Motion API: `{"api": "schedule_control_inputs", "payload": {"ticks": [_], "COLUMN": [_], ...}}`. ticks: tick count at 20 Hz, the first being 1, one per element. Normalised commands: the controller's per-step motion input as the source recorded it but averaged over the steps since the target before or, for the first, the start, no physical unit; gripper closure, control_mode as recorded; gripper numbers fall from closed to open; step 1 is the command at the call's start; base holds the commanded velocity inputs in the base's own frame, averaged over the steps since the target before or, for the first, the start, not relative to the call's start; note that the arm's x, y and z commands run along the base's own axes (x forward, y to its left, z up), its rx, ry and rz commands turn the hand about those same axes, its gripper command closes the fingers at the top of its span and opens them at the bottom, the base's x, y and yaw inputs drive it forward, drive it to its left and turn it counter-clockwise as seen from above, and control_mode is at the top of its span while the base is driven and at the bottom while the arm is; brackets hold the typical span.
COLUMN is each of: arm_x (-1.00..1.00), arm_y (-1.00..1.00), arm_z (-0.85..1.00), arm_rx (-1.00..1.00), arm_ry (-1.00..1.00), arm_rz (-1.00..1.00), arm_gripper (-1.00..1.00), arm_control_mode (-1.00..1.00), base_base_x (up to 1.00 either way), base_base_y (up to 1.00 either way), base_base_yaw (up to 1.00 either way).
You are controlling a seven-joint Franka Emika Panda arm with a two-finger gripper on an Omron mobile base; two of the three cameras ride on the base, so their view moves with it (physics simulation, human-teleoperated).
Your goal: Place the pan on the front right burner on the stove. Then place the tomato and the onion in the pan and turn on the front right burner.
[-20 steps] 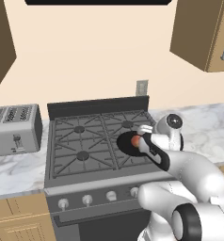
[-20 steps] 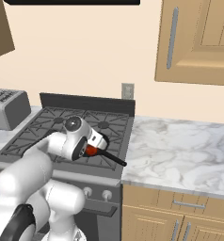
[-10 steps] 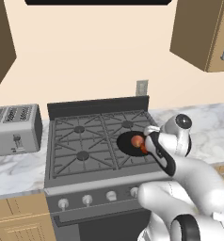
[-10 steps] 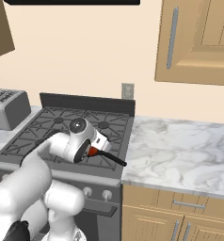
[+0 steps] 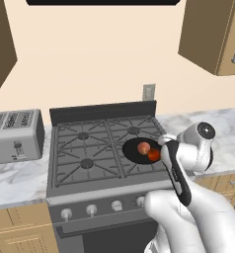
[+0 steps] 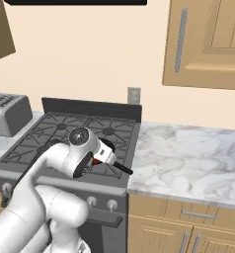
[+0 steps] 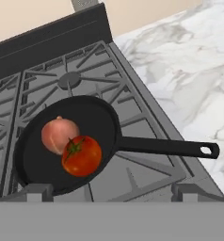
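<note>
Since the earlier pictures, drawn back and to the right in the left base view: the arm's wrist, once partly over the pan (image 5: 139, 149), now at the pan's right edge, with more of the pan uncovered. No shift of pan, tomato or onion.

In the hand view, lying at lower left on the grates of the front right burner (image 5: 131, 157): the black pan (image 7: 67, 141), its long thin handle (image 7: 168, 147) stretching to the right, past the stove's edge and out over the counter. Inside the pan, touching each other: the pale pinkish onion (image 7: 59, 134) toward the upper left and the glossy red tomato (image 7: 82, 155) toward the lower right, green stem visible. In the left base view, seen at centre right: the onion (image 5: 143, 147) and the tomato (image 5: 153, 155) side by side in the pan. In the right base view, mostly hidden behind the wrist, only a red sliver of the tomato (image 6: 96, 160) and the handle end (image 6: 123, 169).

The gripper (image 7: 109, 190) released, jaws standing wide, grasping nothing, above the near edge of the pan.

The stove (image 5: 102, 143) dark grey, four burners, black back panel, silver knobs (image 5: 91, 209) along the front. Marbled white counter (image 6: 188, 153) to the right, a toaster (image 5: 16, 134) at the left, wooden cabinets (image 6: 206, 42) at upper right, an outlet (image 5: 148, 92) on the cream wall.
</note>
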Motion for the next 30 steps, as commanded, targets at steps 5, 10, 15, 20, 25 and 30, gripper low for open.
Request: {"api": "schedule_control_inputs", "payload": {"ticks": [5,10,15,20,25,30], "arm_x": [-0.46,-0.39,-0.63,-0.38,-0.49,-0.34], "arm_y": [0.00,0.00,0.00,0.00,0.00,0.00], "arm_z": [0.08,0.01,0.01,0.00,0.00,0.00], "arm_rx": [0.00,0.00,0.00,0.00,0.00,0.00], "arm_ry": [-0.10,-0.10,-0.11,-0.02,-0.09,-0.04], "arm_rz": [0.00,0.00,0.00,0.00,0.00,-0.01], "arm_gripper": [-1.00,-1.00,-1.00,-1.00,-1.00,-1.00], "arm_control_mode": [-1.00,-1.00,-1.00,-1.00,-1.00,-1.00], "base_base_x": [0.00,0.00,0.00,0.00,0.00,0.00], "base_base_y": [0.00,0.00,0.00,0.00,0.00,0.00], "base_base_yaw": [0.00,0.00,0.00,0.00,0.00,0.00]}}
